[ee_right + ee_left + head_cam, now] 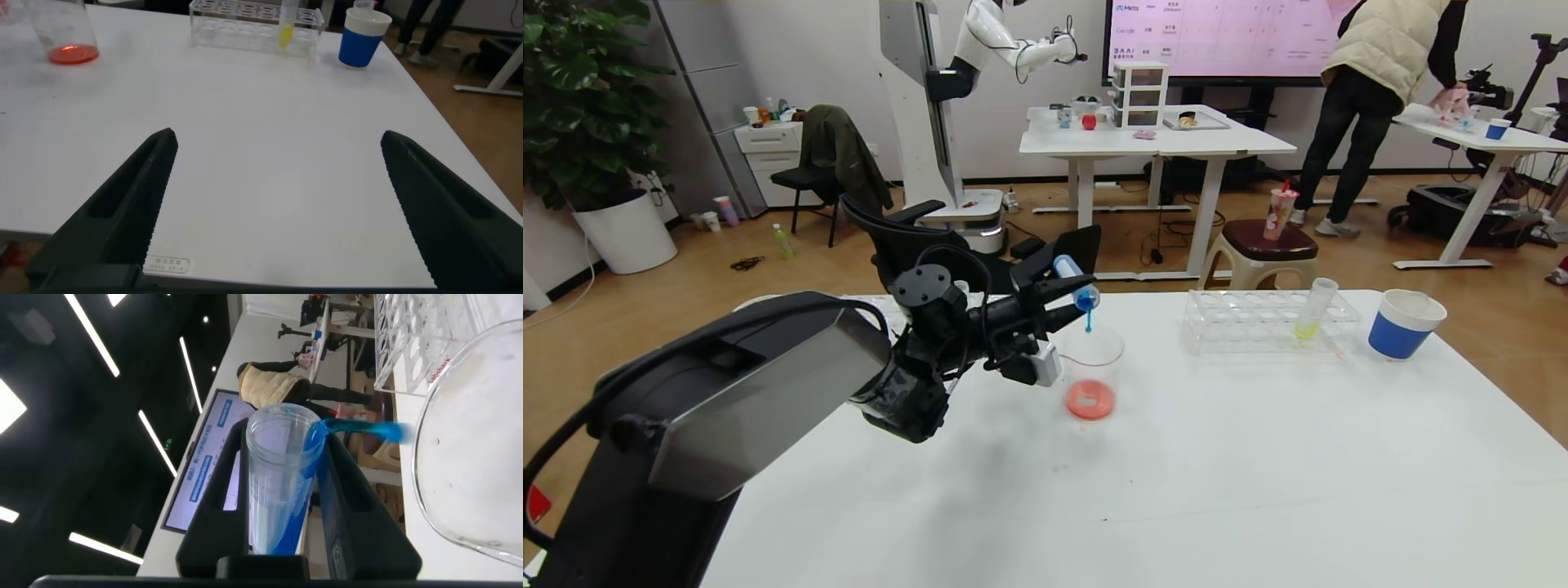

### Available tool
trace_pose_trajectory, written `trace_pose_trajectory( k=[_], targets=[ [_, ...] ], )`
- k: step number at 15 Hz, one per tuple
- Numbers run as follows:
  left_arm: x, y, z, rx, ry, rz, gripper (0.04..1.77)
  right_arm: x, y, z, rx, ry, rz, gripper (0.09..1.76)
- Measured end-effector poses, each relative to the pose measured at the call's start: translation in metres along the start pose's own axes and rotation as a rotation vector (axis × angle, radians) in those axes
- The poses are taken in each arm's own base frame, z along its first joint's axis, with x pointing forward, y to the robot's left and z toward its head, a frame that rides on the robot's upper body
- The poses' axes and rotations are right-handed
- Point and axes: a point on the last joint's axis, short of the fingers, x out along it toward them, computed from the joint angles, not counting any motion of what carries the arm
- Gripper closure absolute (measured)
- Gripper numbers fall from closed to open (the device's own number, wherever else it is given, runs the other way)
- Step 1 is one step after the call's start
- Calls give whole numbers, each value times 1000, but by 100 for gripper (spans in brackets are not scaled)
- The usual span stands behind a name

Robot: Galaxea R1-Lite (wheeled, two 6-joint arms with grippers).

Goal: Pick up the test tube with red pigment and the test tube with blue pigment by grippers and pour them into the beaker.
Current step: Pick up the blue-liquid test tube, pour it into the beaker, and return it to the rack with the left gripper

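Observation:
My left gripper [1058, 294] is shut on the test tube with blue pigment [1075, 282], tipped mouth-down over the beaker [1092, 371]. A thin blue stream falls from the tube's mouth into the beaker, which holds red liquid at its bottom. In the left wrist view the tube [278, 486] sits between the black fingers [359, 514], blue liquid running out over its rim toward the beaker's rim [470, 441]. My right gripper [278, 175] is open and empty over the near table, out of the head view. The beaker also shows in the right wrist view [65, 33]. The test tube with red pigment is not in view.
A clear tube rack [1270, 322] at the back right holds a tube with yellow-green liquid [1313, 310]. A blue-banded white paper cup [1405, 324] stands beside it near the right edge. Both show in the right wrist view, the rack [253, 24] and the cup [361, 37].

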Motion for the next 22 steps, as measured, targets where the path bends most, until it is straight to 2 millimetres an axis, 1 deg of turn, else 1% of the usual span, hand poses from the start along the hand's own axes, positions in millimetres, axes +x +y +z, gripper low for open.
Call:
trace_pose_trajectory(
  k=[6, 11, 22],
  targets=[
    [-4, -4, -5, 58, 15, -7, 130, 0, 0, 0, 0, 0, 0, 11],
    [-7, -5, -8, 140, 24, -12, 130, 0, 0, 0, 0, 0, 0, 11],
    [-5, -7, -5, 304, 14, -15, 130, 0, 0, 0, 0, 0, 0, 11]
  ],
)
